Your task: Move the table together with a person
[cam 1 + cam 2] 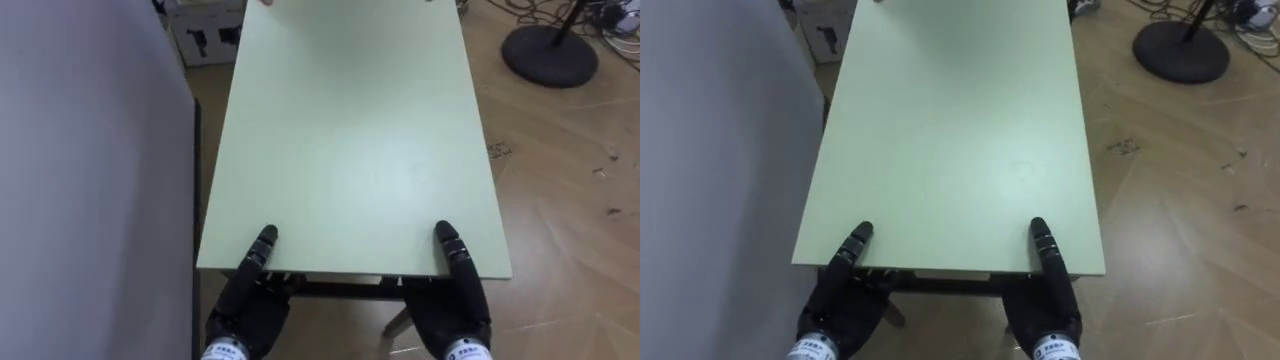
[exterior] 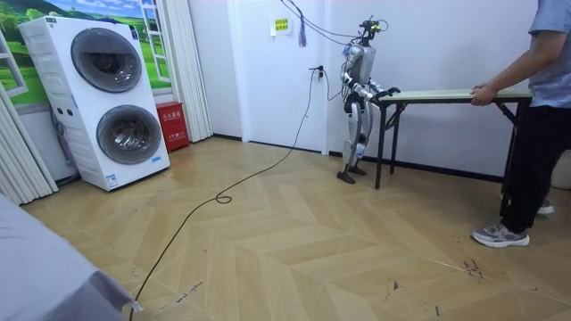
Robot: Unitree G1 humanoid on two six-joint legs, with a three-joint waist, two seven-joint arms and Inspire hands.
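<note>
Desk (image 1: 350, 130) btwn robot & person.
L robot hand (image 1: 245, 305) & R robot hand (image 1: 458, 300) at its near edge, partly under it, grip can't tell; room view: person (image 2: 535, 116) holds end opposite them.

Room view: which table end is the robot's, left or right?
The left end of the table: the robot's left hand and right hand sit at that short edge. A person holds the right end.

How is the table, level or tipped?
Level: in the room view the table runs straight between the robot and the person holding it.
</note>
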